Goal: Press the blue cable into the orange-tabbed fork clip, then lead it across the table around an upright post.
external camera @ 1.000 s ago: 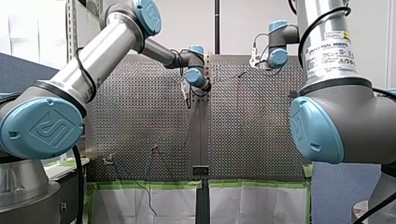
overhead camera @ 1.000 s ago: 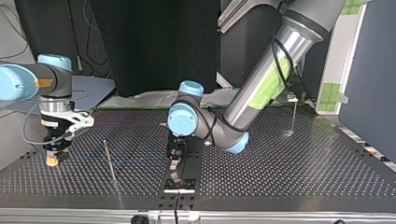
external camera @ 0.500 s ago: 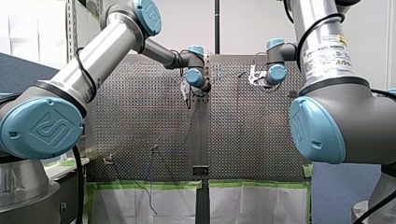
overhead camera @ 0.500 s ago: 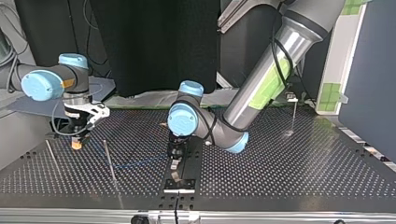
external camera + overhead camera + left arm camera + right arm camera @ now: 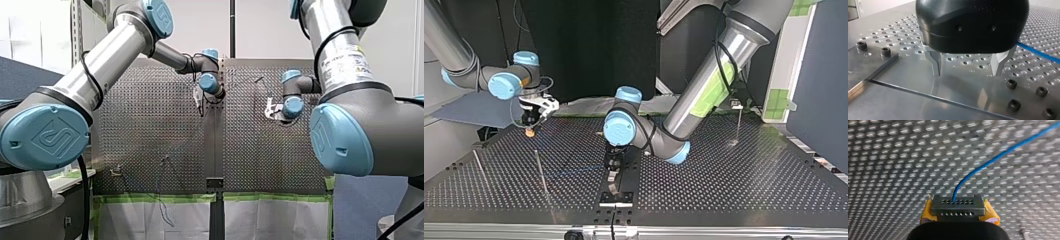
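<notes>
Perforated table [image 5: 734, 185] | my right gripper [image 5: 958, 207]: yellow pads clamped on blue cable [image 5: 988, 161]; within the last second it swung from the top view's left edge past the upright post [image 5: 540, 172], toward the arms | my left gripper [image 5: 967, 73]: fingers spread, empty, over centre plate [image 5: 910, 75] | judged: post routing under way

Presenting as a robotics laboratory test cell: bearing a perforated table [image 5: 724, 170] of bare metal, with plates being held down by socket-head bolts [image 5: 1011, 84]. Housing two grey industrial arms with blue joint caps, my left arm [image 5: 107, 57] and my right arm [image 5: 345, 60], and being screened by a black curtain [image 5: 589, 50] and a blue partition panel [image 5: 819, 75], with green tape [image 5: 150, 198] running along the table's edge in the front view.
</notes>
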`<action>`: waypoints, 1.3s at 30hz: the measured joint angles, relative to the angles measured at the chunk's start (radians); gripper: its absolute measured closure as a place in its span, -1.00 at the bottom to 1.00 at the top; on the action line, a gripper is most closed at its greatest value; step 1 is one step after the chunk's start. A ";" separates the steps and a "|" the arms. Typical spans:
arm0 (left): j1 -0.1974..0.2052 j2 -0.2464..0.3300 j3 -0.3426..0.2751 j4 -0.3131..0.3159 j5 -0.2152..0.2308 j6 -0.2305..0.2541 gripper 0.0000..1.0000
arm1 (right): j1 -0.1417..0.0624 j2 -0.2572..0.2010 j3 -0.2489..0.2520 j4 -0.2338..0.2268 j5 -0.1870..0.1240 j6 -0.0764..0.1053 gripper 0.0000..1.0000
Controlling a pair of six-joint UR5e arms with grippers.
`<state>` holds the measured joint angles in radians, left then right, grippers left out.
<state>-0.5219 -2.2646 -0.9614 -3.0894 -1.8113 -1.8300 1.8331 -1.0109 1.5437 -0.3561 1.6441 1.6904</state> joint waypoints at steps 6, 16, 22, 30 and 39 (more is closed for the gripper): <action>0.000 0.000 0.000 0.000 0.000 0.000 -0.95 | -0.006 0.059 0.008 -0.053 0.022 -0.013 1.00; 0.001 0.000 0.000 0.001 -0.006 0.002 -0.95 | -0.024 0.137 0.008 -0.098 0.034 -0.046 1.00; 0.002 0.000 0.000 0.000 -0.010 0.002 -0.95 | -0.039 0.145 0.009 -0.102 0.035 -0.064 1.00; 0.002 0.000 0.000 0.000 -0.016 -0.001 -0.95 | -0.070 0.194 0.008 -0.115 0.047 -0.070 1.00; 0.002 0.000 0.000 -0.003 -0.016 -0.003 -0.95 | -0.114 0.284 0.008 -0.163 0.108 -0.038 1.00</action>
<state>-0.5200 -2.2646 -0.9614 -3.0925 -1.8273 -1.8334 1.7191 -0.7271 1.5518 -0.5192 1.7519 1.6519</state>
